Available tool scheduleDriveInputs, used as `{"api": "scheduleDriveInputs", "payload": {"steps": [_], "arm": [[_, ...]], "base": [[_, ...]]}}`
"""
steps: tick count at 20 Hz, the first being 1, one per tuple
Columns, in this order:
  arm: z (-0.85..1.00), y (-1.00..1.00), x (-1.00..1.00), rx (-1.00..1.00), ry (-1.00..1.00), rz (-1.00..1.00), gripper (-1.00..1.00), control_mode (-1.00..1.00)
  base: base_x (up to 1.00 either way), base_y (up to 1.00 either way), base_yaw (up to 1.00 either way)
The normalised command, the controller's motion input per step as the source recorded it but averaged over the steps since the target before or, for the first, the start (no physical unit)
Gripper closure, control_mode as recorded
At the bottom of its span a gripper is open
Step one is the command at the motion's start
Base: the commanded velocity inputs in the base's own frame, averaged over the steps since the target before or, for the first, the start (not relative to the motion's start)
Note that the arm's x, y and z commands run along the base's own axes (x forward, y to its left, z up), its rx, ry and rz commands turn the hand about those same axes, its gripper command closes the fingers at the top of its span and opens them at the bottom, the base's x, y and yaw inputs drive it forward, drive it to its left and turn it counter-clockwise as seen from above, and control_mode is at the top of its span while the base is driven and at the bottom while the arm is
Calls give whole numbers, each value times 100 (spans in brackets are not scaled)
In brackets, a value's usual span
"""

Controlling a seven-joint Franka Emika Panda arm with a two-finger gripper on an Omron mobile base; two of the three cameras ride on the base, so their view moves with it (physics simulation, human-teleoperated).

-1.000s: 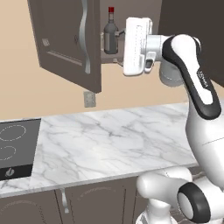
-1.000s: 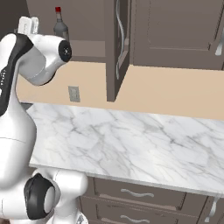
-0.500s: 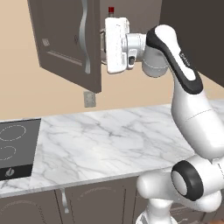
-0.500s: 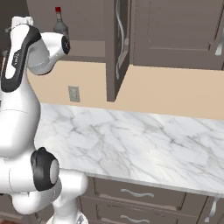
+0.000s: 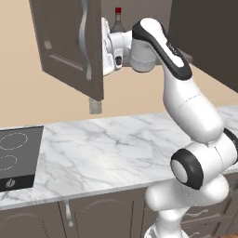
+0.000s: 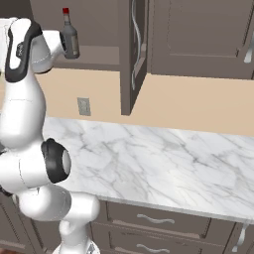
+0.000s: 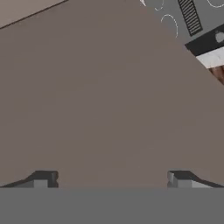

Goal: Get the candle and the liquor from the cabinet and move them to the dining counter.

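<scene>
Glossy white, rounded arm links [image 5: 186,100] joined by dark grey to black bands and round black joint caps [image 5: 187,170]. Bulbous white base pedestal [image 6: 59,206]. Small dark grey fingertips [image 7: 43,179] on end effector [image 7: 111,180], square-cut.

We see a dark brown cabinet [image 5: 69,46] with silver handles, a dark liquor [image 6: 69,37] bottle with a red cap, a white grey-veined marble counter [image 6: 163,163], a black cooktop [image 5: 16,155], and a beige wall [image 6: 198,104].

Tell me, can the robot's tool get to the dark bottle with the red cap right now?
Probably not yet. The open tool faces the open dark brown cabinet door, with the dark red-capped glass bottle off to its side on the shelf. It should turn first.
</scene>
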Motion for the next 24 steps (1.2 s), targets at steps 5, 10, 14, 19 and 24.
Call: {"api": "scheduleDriveInputs", "payload": {"steps": [5,10,14,19,24], "arm": [[0,69,-13,-9,-1,23,-100,-100],[0,70,-11,-7,-5,16,-100,-100],[0,46,1,-11,-13,3,-100,-100],[0,-35,1,-20,-12,0,-100,-100],[-3,-71,-2,-18,-15,0,-100,-100]], "base": [[0,0,0],[0,0,0],[0,0,0],[0,0,0],[0,0,0]]}}
